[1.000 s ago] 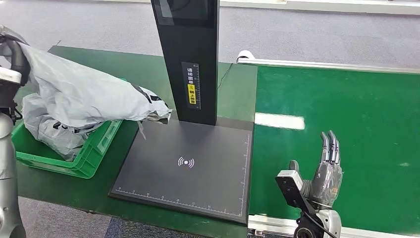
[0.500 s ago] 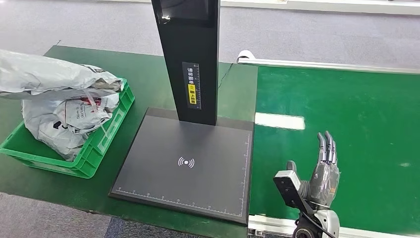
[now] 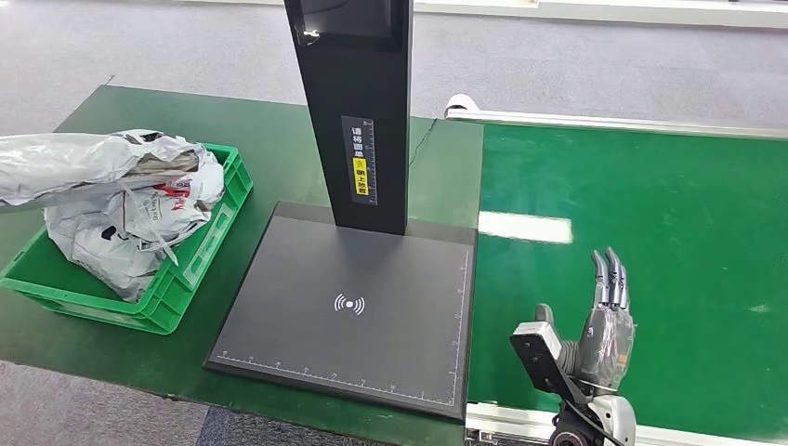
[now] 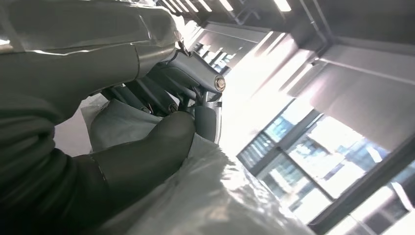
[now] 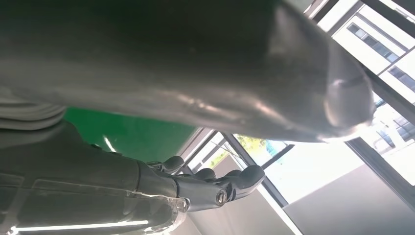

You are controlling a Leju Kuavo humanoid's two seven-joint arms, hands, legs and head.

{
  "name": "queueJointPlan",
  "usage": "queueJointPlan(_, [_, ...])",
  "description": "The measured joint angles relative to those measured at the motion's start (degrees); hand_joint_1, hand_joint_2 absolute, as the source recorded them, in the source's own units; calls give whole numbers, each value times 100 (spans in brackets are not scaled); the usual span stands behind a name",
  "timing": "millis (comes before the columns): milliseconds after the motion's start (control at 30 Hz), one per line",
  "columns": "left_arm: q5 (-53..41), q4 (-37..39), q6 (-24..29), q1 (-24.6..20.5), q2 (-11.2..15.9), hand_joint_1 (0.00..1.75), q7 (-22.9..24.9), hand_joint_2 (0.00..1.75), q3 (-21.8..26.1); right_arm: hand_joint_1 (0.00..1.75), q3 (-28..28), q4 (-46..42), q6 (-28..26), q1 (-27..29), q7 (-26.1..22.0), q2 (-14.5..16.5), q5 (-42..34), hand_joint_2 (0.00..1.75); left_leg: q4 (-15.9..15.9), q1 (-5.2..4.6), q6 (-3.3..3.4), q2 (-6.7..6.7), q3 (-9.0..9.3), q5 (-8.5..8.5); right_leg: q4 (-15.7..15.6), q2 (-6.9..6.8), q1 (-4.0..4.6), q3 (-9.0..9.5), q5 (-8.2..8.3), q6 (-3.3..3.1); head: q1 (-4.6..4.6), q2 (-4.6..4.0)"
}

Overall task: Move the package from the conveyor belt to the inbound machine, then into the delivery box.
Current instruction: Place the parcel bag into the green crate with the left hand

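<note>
The grey plastic package (image 3: 84, 165) lies flat across the top of the green delivery box (image 3: 200, 265) and runs off the picture's left edge. In the left wrist view my left hand (image 4: 147, 147) grips the package's crinkled grey film (image 4: 210, 196) between thumb and fingers. My right hand (image 3: 609, 325) stands over the near edge of the green conveyor belt (image 3: 650, 186), fingers straight and apart, holding nothing; the right wrist view shows the same hand (image 5: 195, 186) empty. The inbound machine's black plate (image 3: 353, 307) is bare.
Other grey and white packages (image 3: 121, 232) fill the delivery box under the held one. The machine's black post (image 3: 358, 111) rises at the back of the plate. Grey floor lies beyond the green table's edges.
The package has swung left off the plate's edge and dropped lower onto the pile in the box. My left arm has left the head view. The right hand sank slightly.
</note>
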Motion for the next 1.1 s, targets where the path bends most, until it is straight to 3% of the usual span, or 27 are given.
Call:
queueJointPlan(267, [-260, 433, 74, 84, -103, 175, 121, 175, 27, 0, 17, -145, 92, 64, 57, 8, 51, 0, 0, 0, 0, 2, 0, 0, 0, 2, 0, -1, 0, 0, 0, 0])
queueJointPlan(467, [-380, 528, -273, 172, -180, 175, -56, 175, 39, 0, 23, -186, 143, 57, 95, 16, 99, 0, 0, 0, 0, 1, 0, 0, 0, 1, 0, -1, 0, 0, 0, 0])
queueJointPlan(500, [-436, 528, -337, 171, -198, 169, -79, 175, 36, 0, 24, -186, 142, 55, 96, 16, 99, 0, 0, 0, 0, 1, 0, 0, 0, 1, 0, -1, 0, 0, 1, 0])
queueJointPlan(633, [-597, 526, -498, 145, -258, 0, -44, 175, 2, 0, 25, -186, 141, 48, 97, 21, 101, 0, 0, 0, 0, 2, 0, 0, 0, 2, 0, -1, 0, 0, 0, 0])
queueJointPlan(1100, [-499, 432, -521, 76, -376, 0, -136, 175, -15, 0, 21, -186, 89, 31, 97, 19, 90, 0, 0, 0, 0, 2, 0, 0, 0, 2, 0, -1, 0, 0, 1, 0])
